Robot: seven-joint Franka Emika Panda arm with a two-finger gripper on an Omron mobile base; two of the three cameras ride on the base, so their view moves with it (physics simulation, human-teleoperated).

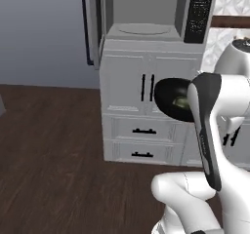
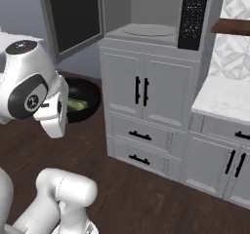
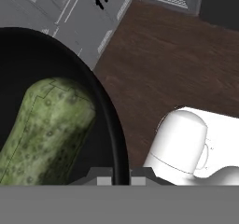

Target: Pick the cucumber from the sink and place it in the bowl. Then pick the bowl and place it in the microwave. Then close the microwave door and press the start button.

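The gripper [image 3: 120,171] holds the black bowl [image 1: 168,97] by its rim, with jaws narrow. The cucumber [image 3: 44,129] lies inside the bowl. The bowl hangs in the air below the open microwave [image 2: 146,18], in front of the grey cabinet doors [image 2: 141,89].

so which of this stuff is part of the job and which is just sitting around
Part of the job:
- bowl, held up off the floor by the tool, shut on its rim
- cucumber, lying in the bowl
- microwave, open
- microwave door, swung wide

Just there:
- cabinet doors
- drawers
- counter
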